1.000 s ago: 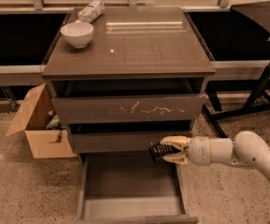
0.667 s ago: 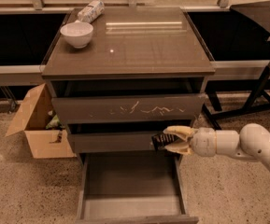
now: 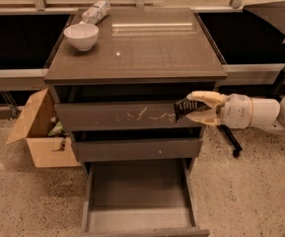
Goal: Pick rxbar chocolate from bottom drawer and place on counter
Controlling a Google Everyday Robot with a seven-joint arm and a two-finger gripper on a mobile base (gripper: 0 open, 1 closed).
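Two cream fingers (image 3: 205, 97) pinch one end of the rxbar chocolate (image 3: 182, 109); the gripper (image 3: 195, 108) holds it in the air at the right end of the scratched drawer front (image 3: 117, 116), just below the counter (image 3: 147, 48); the bottom drawer (image 3: 137, 216) stands pulled out, nearest; a white bowl (image 3: 81, 35) sits far left on the counter.

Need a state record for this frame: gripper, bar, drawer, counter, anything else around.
gripper: at the right end of the scratched drawer front, shut on the bar
rxbar chocolate: held in the air, below counter level, not yet placed
bottom drawer: pulled open, no bar inside
counter: holds a white bowl and a white-and-grey packet at back left
cardboard box: open, on the floor to the left
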